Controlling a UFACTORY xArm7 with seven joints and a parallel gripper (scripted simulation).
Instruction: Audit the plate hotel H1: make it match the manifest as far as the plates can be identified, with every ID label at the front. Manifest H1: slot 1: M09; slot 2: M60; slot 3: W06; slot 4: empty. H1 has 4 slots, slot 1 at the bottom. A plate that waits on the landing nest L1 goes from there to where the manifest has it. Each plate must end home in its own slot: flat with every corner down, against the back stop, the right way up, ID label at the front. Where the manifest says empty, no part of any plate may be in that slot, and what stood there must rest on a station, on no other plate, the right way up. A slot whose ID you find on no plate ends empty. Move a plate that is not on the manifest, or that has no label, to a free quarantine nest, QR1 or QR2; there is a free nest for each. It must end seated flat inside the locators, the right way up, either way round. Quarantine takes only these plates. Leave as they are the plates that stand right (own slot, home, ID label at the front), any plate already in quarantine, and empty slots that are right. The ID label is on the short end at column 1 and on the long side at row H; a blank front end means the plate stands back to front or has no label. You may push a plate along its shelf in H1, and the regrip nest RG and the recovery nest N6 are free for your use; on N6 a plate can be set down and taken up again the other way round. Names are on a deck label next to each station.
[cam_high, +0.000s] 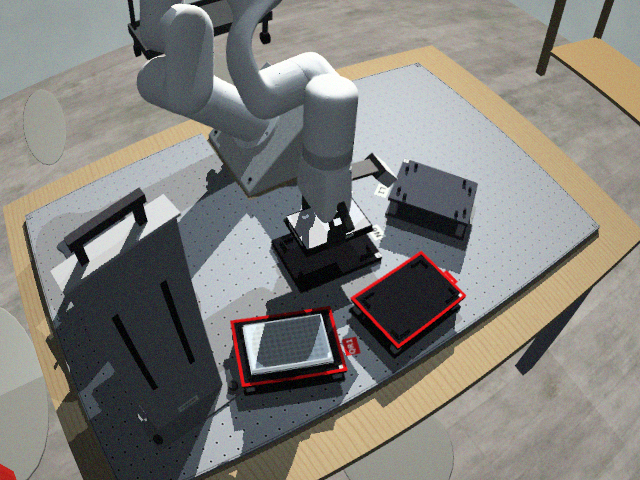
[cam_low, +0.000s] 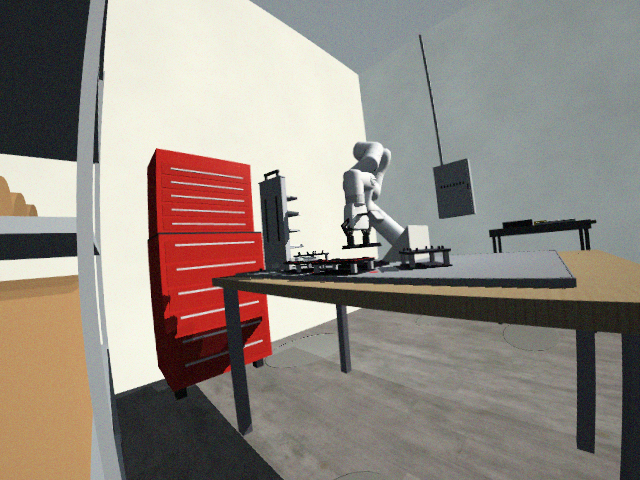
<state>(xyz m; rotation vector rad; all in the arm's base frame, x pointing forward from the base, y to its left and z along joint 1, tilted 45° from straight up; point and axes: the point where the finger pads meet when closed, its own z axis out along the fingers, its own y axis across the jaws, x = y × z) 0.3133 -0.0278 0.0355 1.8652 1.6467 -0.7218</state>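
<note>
My gripper [cam_high: 326,228] [cam_low: 357,239] is shut on a pale plate [cam_high: 361,219] [cam_low: 359,245], gripping it across its width. It holds the plate level, a little above a black nest [cam_high: 310,268] in the middle of the deck. The plate hotel H1 [cam_high: 129,310] [cam_low: 272,227] is the tall grey tower with a handle at the left. In the top view I see it from behind, and its slots are hidden. In the exterior view its shelves show edge-on and too small to read. Any label on the held plate is too small to read.
A red-framed nest [cam_high: 240,351] at the front holds a clear well plate [cam_high: 288,343]. A second red-framed nest [cam_high: 408,299] to its right is empty. A raised grey nest [cam_high: 431,198] stands empty at the right rear. The robot base [cam_high: 258,155] is behind.
</note>
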